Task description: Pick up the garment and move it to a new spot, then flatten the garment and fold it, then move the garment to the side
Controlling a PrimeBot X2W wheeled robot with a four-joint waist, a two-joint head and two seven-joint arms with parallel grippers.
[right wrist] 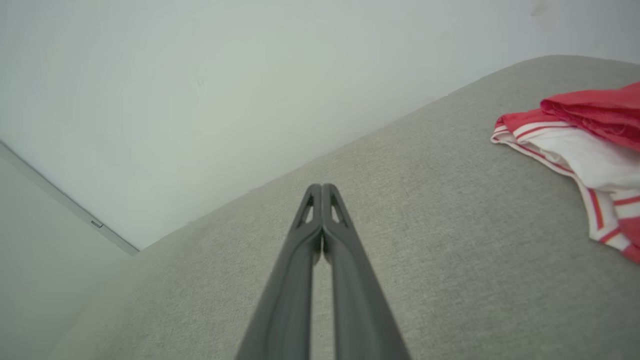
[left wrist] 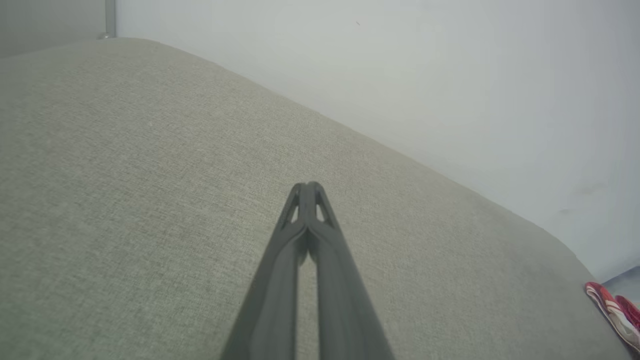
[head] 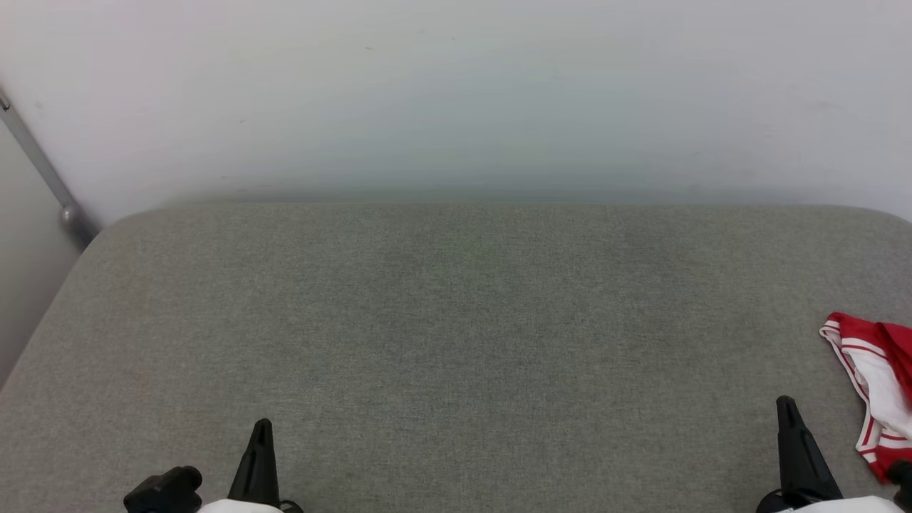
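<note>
Closest to me, my left claw [head: 261,431] sits at the lower left of the head view and my right claw [head: 786,407] at the lower right, both pointing away over the bench [head: 442,320]. Each wrist camera shows its own two dark fingers pressed together right up to the tips, with nothing caught between them. Both claws are closed and empty, and each hangs above bare grey woven cover.

Just past the right claw and off to its right lies the garment [head: 875,374], rumpled at the bench's right edge and cut off by the side of the head view. I can see a red fold on top, a white panel under it and white trim with thin red stripes. In the right wrist view it lies clear of the fingers, with a stretch of grey cover between them.

Beyond that the bench runs flat to its rounded far edge. Behind it stands a plain white wall [head: 456,92], with a slanting metal pole [head: 39,167] at the far left.
</note>
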